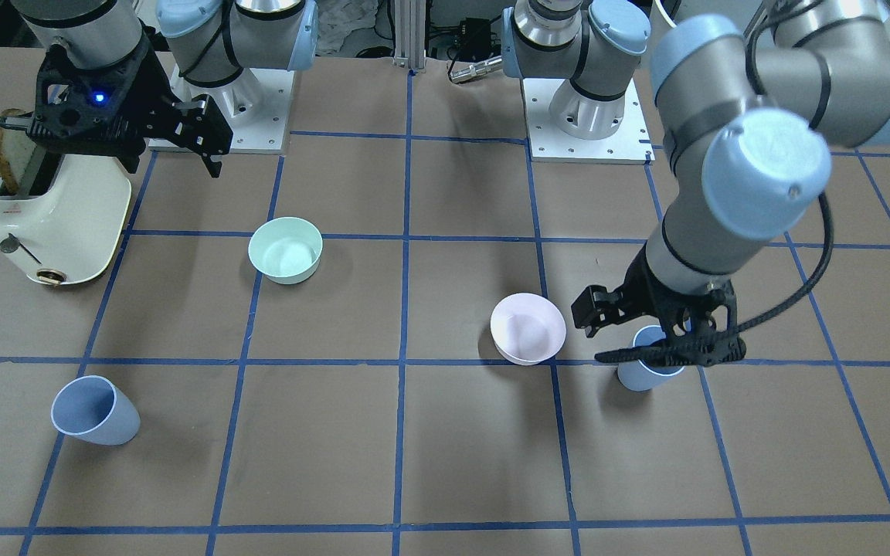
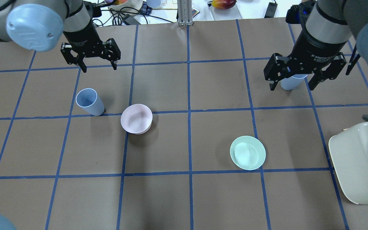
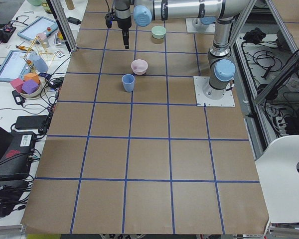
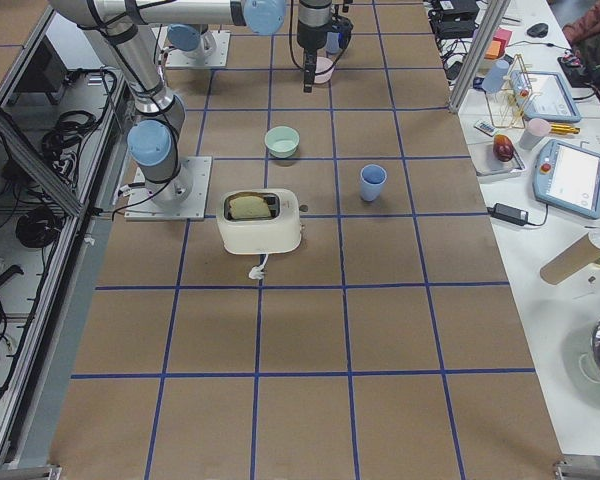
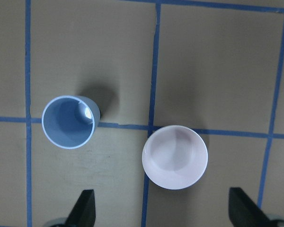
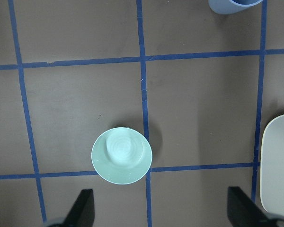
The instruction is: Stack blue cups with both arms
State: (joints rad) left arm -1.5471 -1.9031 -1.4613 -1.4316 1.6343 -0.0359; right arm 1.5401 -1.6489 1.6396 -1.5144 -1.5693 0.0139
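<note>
Left end effector (image 2: 98, 65) agape near blue cup (image 2: 89, 102)

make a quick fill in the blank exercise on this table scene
1. The blue cup beside the pink bowl is on the robot's ___ side.
2. The mint-green bowl lies between the pink bowl and the ___.
3. The left gripper and the right gripper both have their fingers ___.
Missing: left; toaster; open.

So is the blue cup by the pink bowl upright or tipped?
Upright: the blue cup by the pink bowl stands on its base, open mouth facing up.
</note>
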